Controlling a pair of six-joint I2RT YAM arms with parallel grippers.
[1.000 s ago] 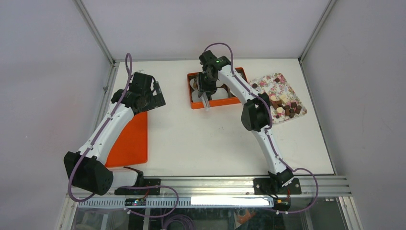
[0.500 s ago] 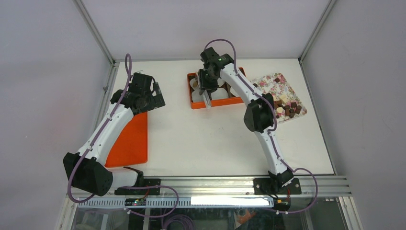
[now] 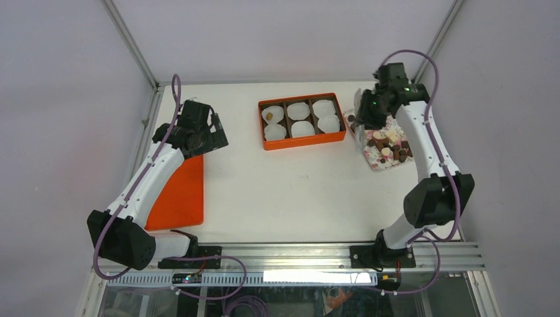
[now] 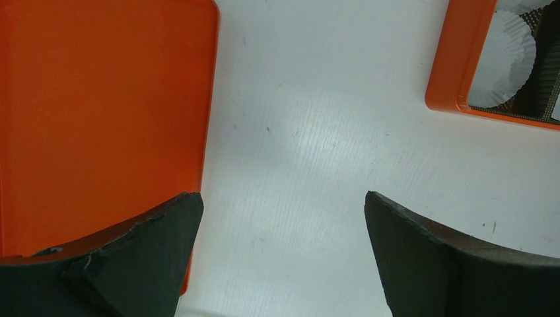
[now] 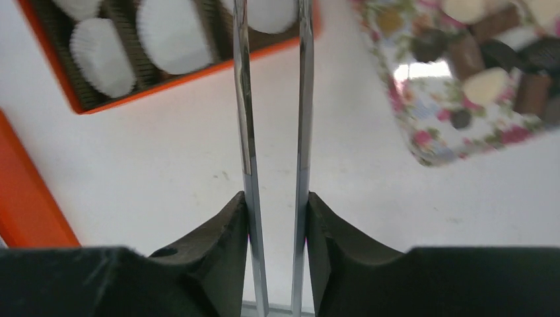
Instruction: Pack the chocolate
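Observation:
The chocolate (image 3: 394, 149) lies as several dark, tan and cream pieces on the floral tray (image 3: 374, 160) at the right; it also shows in the right wrist view (image 5: 489, 59). One tan piece (image 3: 269, 116) sits in the far-left cup of the orange box (image 3: 301, 142). My right gripper (image 3: 367, 112) hovers over the tray's left edge, shut on metal tweezers (image 5: 242, 99). The tweezers' arms stand apart with nothing between them. My left gripper (image 3: 214, 129) is open and empty above the table, beside the orange lid (image 3: 178, 191).
The orange box holds several white fluted paper cups (image 3: 302, 129), also seen in the right wrist view (image 5: 172, 33). The flat orange lid (image 4: 99, 119) lies at the left. Bare white table (image 3: 297, 191) lies between the lid, the box and the tray.
My right arm has swung right, from over the orange box to the floral tray's left edge, still holding the tweezers. The left arm has not moved.

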